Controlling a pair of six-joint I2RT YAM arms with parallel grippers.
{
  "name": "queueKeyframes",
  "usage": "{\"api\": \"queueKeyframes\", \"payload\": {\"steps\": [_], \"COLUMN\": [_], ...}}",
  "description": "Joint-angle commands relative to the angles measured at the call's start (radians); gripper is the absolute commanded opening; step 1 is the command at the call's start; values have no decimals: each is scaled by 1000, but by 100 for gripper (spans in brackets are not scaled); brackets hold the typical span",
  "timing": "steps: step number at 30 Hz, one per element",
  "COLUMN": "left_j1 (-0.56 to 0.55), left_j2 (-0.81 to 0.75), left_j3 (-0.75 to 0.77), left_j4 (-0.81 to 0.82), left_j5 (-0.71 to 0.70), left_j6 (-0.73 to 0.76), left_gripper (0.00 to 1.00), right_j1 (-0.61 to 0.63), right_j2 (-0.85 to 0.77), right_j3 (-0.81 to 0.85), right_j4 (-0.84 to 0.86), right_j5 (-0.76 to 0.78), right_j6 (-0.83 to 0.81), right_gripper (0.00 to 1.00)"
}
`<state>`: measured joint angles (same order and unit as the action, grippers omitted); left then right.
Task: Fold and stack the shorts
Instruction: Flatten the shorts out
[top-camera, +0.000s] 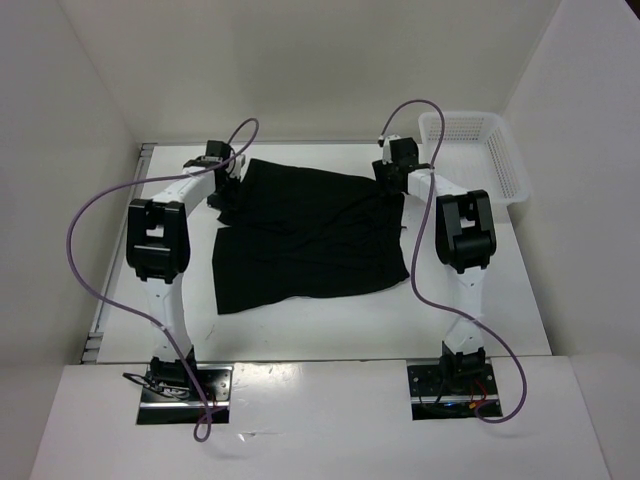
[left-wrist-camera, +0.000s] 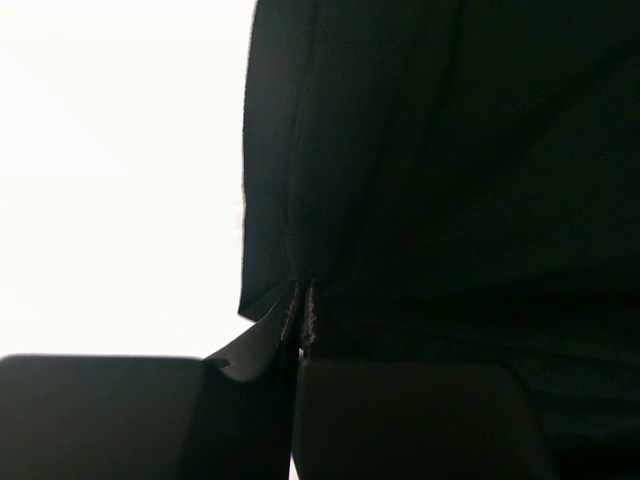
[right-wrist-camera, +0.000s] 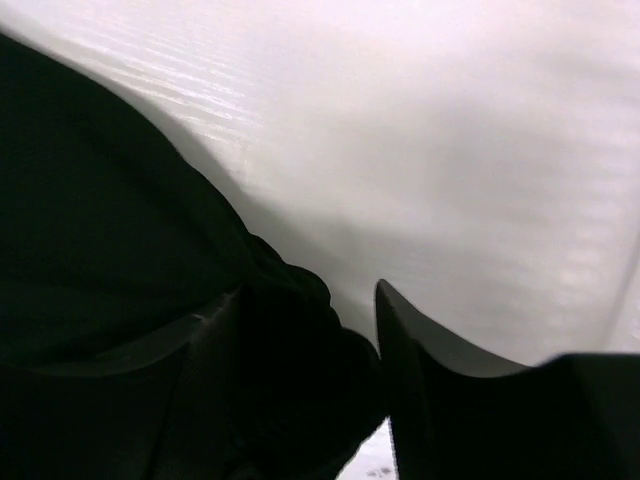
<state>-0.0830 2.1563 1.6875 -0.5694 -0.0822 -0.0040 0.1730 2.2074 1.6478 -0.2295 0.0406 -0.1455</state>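
White panels wall in a pale worktop (top-camera: 330, 325) on three sides. Across its middle and far part lie the black shorts (top-camera: 310, 240), spread mostly flat, with a notch in their left edge and soft creases running toward the two far corners.

At the far left corner sits the left gripper (top-camera: 232, 178). From its wrist camera the two fingers (left-wrist-camera: 420, 420) are pressed together, with a thin fold of the black cloth pinched in the seam between them, so it is clamped on the shorts.

At the far right corner sits the right gripper (top-camera: 392, 180). Its jaws stand apart. A bunch of cloth fills most of the gap, lying against one finger, while a sliver of white shows beside the other finger (right-wrist-camera: 430, 400); nothing is clamped.

A white mesh basket (top-camera: 505, 155) stands in the far right corner, just beyond the right gripper and clear of the shorts. Purple cables (top-camera: 80, 225) loop out from both arms.
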Motion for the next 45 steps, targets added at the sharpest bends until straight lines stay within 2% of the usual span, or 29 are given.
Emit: {"api": "queueKeyframes", "payload": {"steps": [1,2,3,7,9,12,13,16,20,28,34,35,37,40,42,43,44,45], "left_j1": [-4,-14,-14,-14,-14,-4,-4,-4,-17,-38,-38,-38,-29,-38,-38,-49,-49,-49], "left_j2": [-82,-82,-82,-92,-78,0,61,201,347,579,611,611,631,649,662,672,672,672], "left_j3": [-69,-84,-97,-71,38,220,351,557,707,940,960,960,960,969,979,988,988,988], "left_j4": [-18,-18,-18,-37,-37,-27,-27,-27,-7,48,48,48,48,26,26,11,11,11], "left_j5": [-28,-28,-28,-28,-18,45,65,111,136,58,39,39,89,128,137,137,137,137], "left_j6": [4,4,4,4,4,4,4,4,4,4,4,4,4,4,4,4,4,4], "left_gripper": [1,1,6,46,47,54,56,57,59,69,70,70,70,65,47,37,22,0], "right_j1": [3,3,3,13,13,22,22,31,31,31,31,31,31,31,31,40,40,40], "right_j2": [46,46,58,67,67,67,67,67,48,2,-18,-18,-18,-9,-9,-9,-9,-9], "right_j3": [76,76,89,98,107,107,107,107,98,38,6,-6,-6,-6,-6,-6,-6,-6], "right_j4": [-14,-24,-36,-60,-70,-70,-70,-79,-79,-99,-108,-108,-117,-117,-126,-126,-126,-126], "right_j5": [28,28,28,16,16,25,25,45,45,35,13,13,4,4,4,4,16,25], "right_j6": [17,26,26,6,-3,-12,-12,-31,-40,-49,-58,-58,-58,-58,-58,-58,-58,-68], "right_gripper": [59,59,60,64,65,65,65,65,65,65,65,63,61,57,49,39,33,26]}}
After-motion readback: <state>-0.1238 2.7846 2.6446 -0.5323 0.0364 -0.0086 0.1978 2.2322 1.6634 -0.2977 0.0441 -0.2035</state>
